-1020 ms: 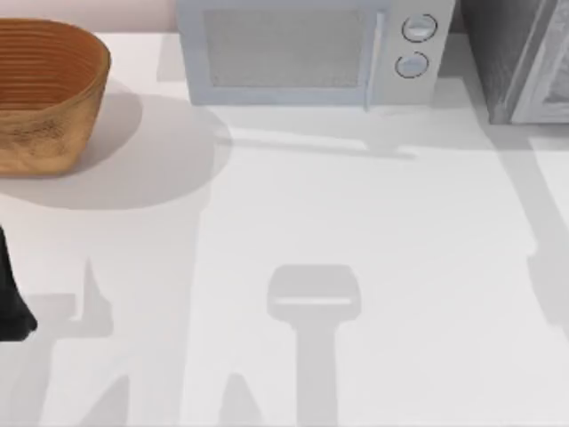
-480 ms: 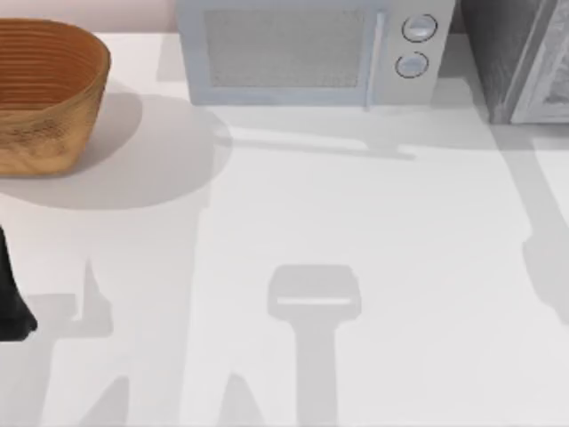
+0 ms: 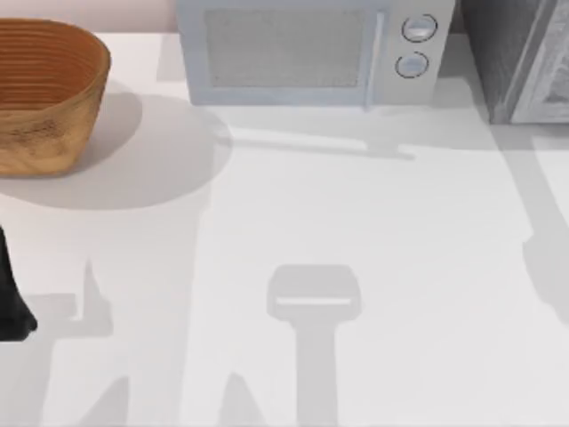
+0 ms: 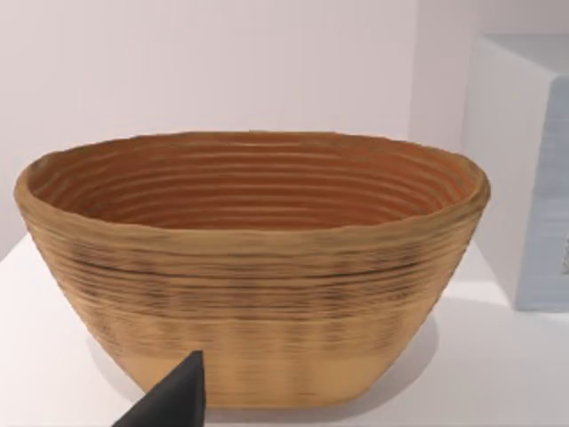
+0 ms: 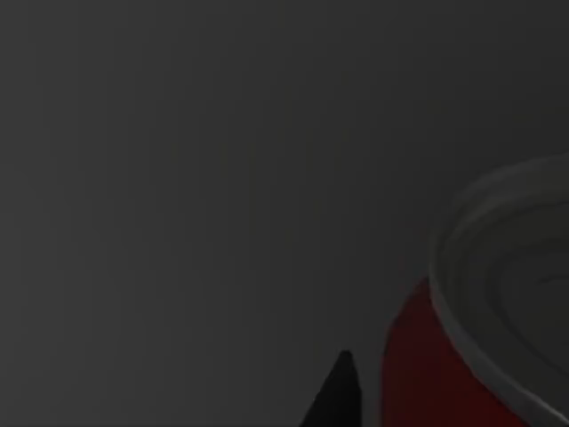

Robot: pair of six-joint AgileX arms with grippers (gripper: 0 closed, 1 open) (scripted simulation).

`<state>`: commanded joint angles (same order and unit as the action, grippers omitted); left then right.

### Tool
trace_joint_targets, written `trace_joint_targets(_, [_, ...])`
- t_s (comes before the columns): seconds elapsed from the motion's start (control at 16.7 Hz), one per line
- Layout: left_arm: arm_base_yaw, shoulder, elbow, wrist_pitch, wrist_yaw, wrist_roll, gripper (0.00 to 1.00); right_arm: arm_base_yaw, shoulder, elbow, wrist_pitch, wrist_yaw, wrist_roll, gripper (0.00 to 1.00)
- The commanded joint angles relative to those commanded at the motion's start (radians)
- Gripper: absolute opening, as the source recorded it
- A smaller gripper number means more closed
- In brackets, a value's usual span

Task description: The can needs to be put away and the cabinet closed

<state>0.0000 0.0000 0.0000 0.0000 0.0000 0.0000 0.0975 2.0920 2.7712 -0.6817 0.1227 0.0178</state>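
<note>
Red and silver, the can [image 5: 444, 374] sits close before the right wrist camera against a dark grey surface, perhaps the cabinet's inside; a black fingertip [image 5: 338, 396] shows beside it, touching or not I cannot tell, nor how the right gripper's fingers stand. In the top view the cabinet [image 3: 516, 58] stands at the table's [image 3: 373, 231] far right corner, just right of the microwave [image 3: 307, 49]. The woven basket [image 3: 44, 93] sits far left. The left arm [image 3: 11, 298] is parked at the left edge; its grip state cannot be told.
</note>
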Motion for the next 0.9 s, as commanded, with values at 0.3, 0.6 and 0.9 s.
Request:
trace_joint_targets(0.3, [0.0,0.0,0.0,0.0,0.0,0.0,1.0,0.0,0.0,0.0,0.0,0.0,0.0,0.9])
trace_joint_targets(0.6, [0.0,0.0,0.0,0.0,0.0,0.0,1.0,0.0,0.0,0.0,0.0,0.0,0.0,1.0])
trace_joint_targets(0.9, [0.0,0.0,0.0,0.0,0.0,0.0,1.0,0.002,0.0,0.0,0.0,0.0,0.0,1.0])
